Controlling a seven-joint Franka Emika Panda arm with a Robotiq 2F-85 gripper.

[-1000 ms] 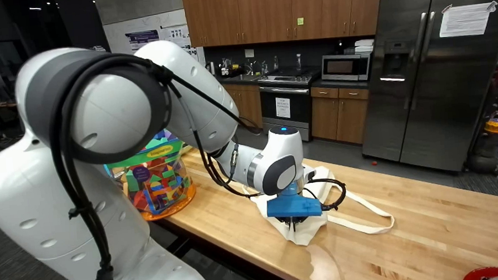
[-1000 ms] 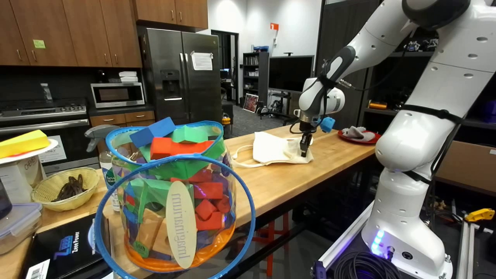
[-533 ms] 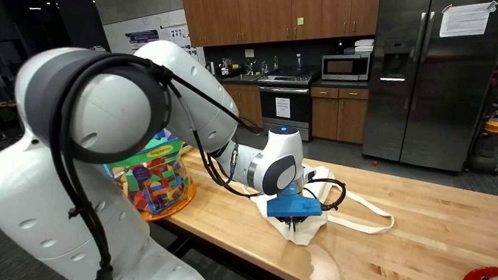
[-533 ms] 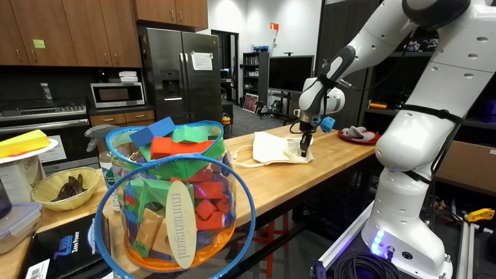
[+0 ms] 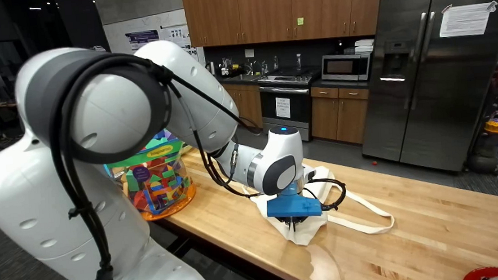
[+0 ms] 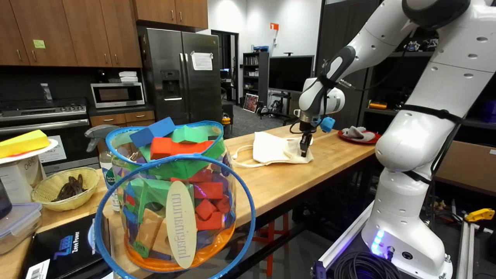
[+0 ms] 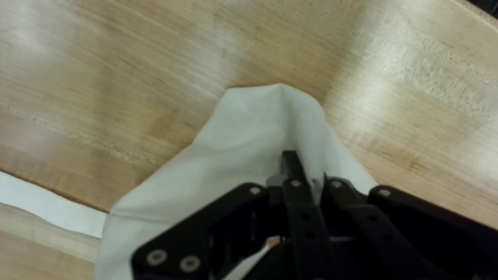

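Cream cloth bag (image 7: 233, 163), one, with one fold in one gripper (image 7: 312, 173)

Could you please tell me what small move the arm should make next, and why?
Probably a slight, slow lift: the jaws appear closed on a fold of the cloth bag, and the rest of it lies loosely spread on the wooden table.

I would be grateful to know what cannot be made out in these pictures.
Bag: its inside, hidden by its outside in every view.
Gripper: how much of the bag it pinches, hidden by its fingers in the wrist view.
Red plate: partly cut off by the bottom edge in an exterior view.
Fridge paper: print, too small in both exterior views.
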